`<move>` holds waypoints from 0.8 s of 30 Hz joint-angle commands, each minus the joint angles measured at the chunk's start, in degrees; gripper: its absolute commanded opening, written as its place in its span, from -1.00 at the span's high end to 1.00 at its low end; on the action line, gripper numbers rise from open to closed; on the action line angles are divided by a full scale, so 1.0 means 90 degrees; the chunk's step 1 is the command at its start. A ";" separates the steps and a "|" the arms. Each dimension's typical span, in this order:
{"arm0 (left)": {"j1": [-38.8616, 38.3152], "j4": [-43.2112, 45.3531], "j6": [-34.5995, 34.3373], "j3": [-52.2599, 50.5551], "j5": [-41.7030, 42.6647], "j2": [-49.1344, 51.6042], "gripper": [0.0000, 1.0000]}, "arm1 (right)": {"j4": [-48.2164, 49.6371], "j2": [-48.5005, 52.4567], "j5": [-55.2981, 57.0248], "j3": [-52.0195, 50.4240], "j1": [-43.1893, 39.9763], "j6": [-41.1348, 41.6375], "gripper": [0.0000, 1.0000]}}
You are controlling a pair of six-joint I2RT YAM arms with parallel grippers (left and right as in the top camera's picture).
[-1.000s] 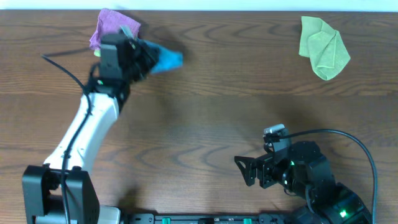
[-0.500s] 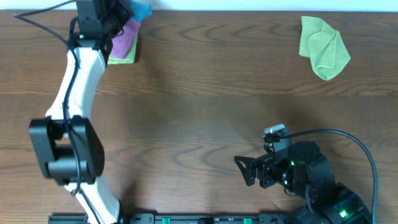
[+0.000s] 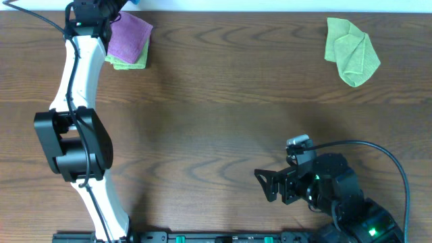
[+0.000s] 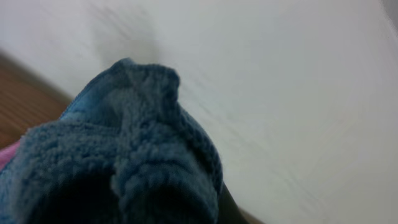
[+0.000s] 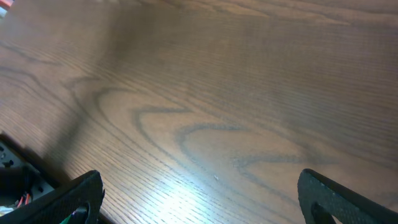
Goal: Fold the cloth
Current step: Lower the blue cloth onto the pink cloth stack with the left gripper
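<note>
At the tabletop's far left corner, the left hand is clenched on the cloth, which is bunched and raised against a white wall. Just beside it, a purple cloth lies on a green cloth. Right of centre, near the front edge, the right hand is released. Far right lies a light green cloth.

You have nothing to read in any of these views: no lettering, number or brand mark shows clearly enough. The cloth shows only its fuzzy pile up close, and the table shows only wood grain.
</note>
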 commanded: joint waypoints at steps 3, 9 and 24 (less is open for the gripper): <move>0.0172 -0.0250 0.0493 0.0172 -0.0143 0.0097 0.88 | -0.0005 0.0002 0.0017 -0.0049 -0.0029 0.0063 -0.99; 0.0182 -0.0750 0.0704 0.0172 -0.0189 0.0148 0.88 | -0.0005 0.0002 0.0017 -0.0049 -0.0029 0.0066 -0.98; 0.0066 -0.1302 0.0641 0.0170 -0.0163 0.0197 0.88 | -0.0005 0.0002 0.0017 -0.0049 -0.0029 0.0066 -0.98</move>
